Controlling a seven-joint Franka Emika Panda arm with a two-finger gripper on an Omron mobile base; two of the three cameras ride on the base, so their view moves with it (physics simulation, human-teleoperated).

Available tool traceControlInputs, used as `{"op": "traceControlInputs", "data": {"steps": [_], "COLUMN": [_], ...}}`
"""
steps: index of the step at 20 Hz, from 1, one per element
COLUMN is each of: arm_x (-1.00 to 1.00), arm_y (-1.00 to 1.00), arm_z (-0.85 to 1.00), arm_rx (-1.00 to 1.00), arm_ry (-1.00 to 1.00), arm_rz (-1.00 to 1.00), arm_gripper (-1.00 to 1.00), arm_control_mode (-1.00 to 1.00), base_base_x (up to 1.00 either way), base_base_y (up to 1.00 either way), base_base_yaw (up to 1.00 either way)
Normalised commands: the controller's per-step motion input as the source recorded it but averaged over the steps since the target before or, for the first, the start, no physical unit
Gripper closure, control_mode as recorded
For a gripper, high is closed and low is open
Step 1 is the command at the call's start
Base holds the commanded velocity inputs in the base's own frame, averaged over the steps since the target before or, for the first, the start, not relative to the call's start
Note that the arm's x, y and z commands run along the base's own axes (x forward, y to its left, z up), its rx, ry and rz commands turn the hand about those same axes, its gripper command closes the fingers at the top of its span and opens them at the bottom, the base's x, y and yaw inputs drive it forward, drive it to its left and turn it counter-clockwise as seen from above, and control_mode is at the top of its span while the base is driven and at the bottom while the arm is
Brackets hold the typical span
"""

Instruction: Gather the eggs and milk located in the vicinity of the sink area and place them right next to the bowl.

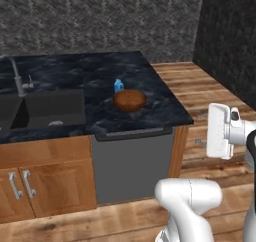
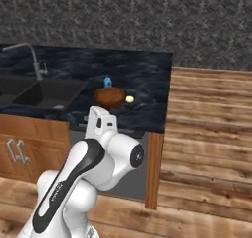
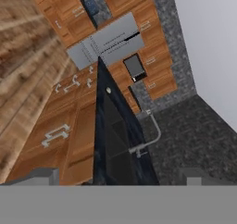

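From the left, the milk [image 1: 118, 85] is sitting touching the bowl [image 1: 130, 100] at eleven o'clock. From the right, the egg [image 2: 129, 99] is lying at its three o'clock, so both look done. The gripper [image 3: 118, 179] is hanging open, holding nothing

Egg [image 2: 129, 99], milk [image 1: 118, 85] beside bowl [image 1: 130, 100]

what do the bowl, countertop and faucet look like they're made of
The bowl looks like wood: brown, with faint grain, a matte finish. The countertop looks like polished dark stone, perhaps granite or marble: blue-black with pale veining. The faucet looks like brushed metal: thin, grey, with a dull sheen. All rendered, so these are appearances only.
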Motion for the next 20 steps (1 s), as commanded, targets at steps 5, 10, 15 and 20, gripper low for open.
{"op": "traceControlInputs", "data": {"steps": [5, 10, 15, 20], "arm_x": [0.0, 0.0, 0.0, 0.0], "arm_y": [0.0, 0.0, 0.0, 0.0], "arm_z": [0.0, 0.0, 0.0, 0.0], "arm_rx": [0.0, 0.0, 0.0, 0.0], "arm_ry": [0.0, 0.0, 0.0, 0.0], "arm_rz": [0.0, 0.0, 0.0, 0.0], "arm_gripper": [-1.0, -1.0, -1.0, -1.0], "arm_control_mode": [1.0, 1.0, 1.0, 1.0], "base_base_x": [0.0, 0.0, 0.11, 0.14], "base_base_y": [1.0, 1.0, 1.0, 1.0], "base_base_yaw": [0.0, 0.0, 0.0, 0.0]}}
